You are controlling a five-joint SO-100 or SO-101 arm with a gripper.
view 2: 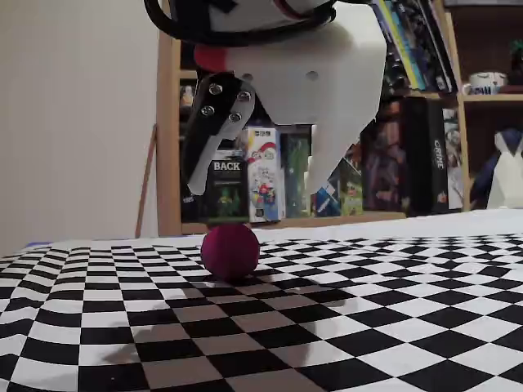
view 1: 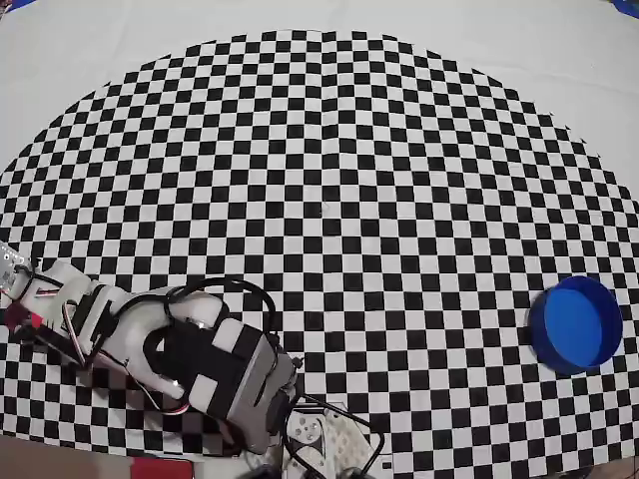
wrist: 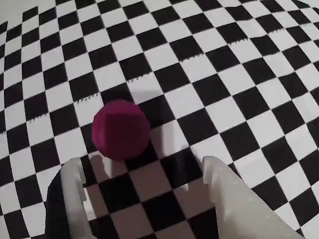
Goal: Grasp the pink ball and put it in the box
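Observation:
The pink ball (wrist: 121,129) rests on the checkered cloth, just ahead of my open gripper (wrist: 142,167) in the wrist view. Both white fingertips (wrist: 219,174) stand clear of it with nothing between them. From the fixed view the ball (view 2: 230,251) sits on the cloth directly under the spread gripper (view 2: 253,189), which hangs a little above it without touching. The box (view 1: 576,321), a round blue open container, stands far off at the right edge in the overhead view. In that view the arm (view 1: 190,349) reaches to the lower left and the ball is out of frame.
A checkered cloth (view 1: 329,200) covers the table, with plain white margin (view 1: 100,40) at the far corners. A bookshelf (view 2: 409,122) with books and boxes stands behind the table in the fixed view. Cables and a board (view 1: 319,434) lie by the arm's base.

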